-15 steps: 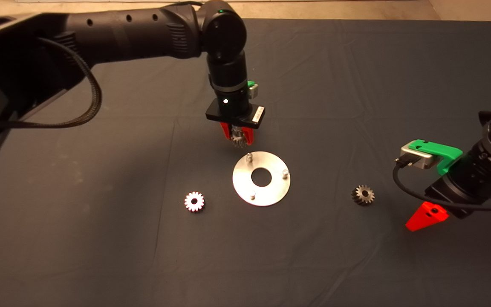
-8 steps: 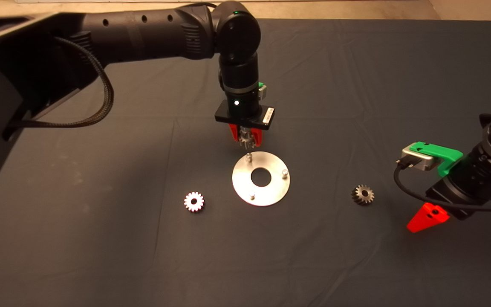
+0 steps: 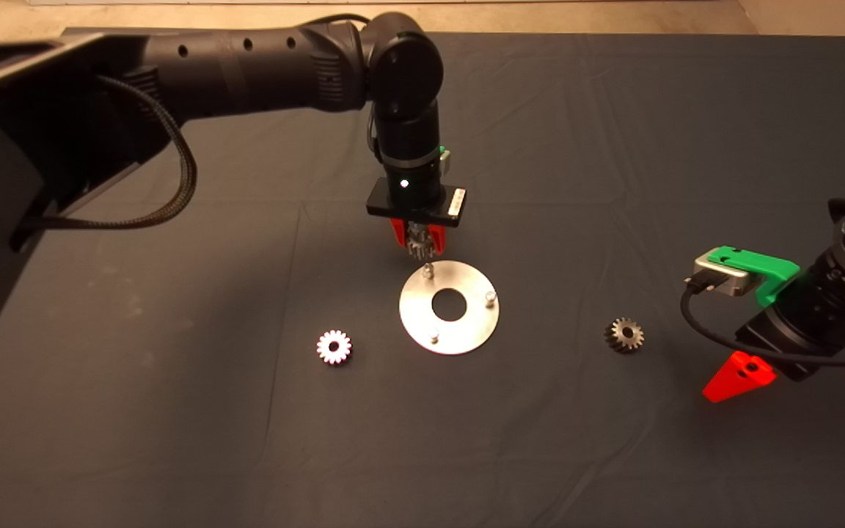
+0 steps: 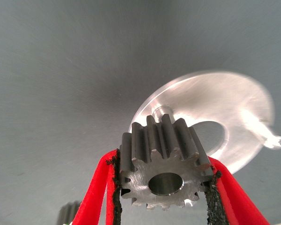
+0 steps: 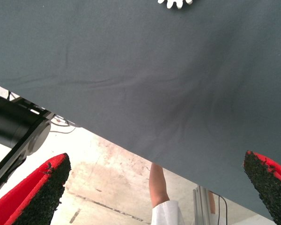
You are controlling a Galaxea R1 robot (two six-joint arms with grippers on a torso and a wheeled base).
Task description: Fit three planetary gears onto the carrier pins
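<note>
The left tool (image 3: 416, 242) is clamped on a dark grey toothed gear (image 4: 163, 169) with a round bore, just above one carrier pin (image 3: 428, 270) of the shiny disc (image 3: 466, 326). The right tool (image 5: 154, 187) waits well aside, fingers apart.

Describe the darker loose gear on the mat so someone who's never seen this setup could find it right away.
Start at the shiny round disc in the middle of the dark mat, then look toward the waiting right end effector. Between them lies the dark grey gear, alone on the cloth. The other loose gear, on the disc's opposite side, is bright silver.
</note>
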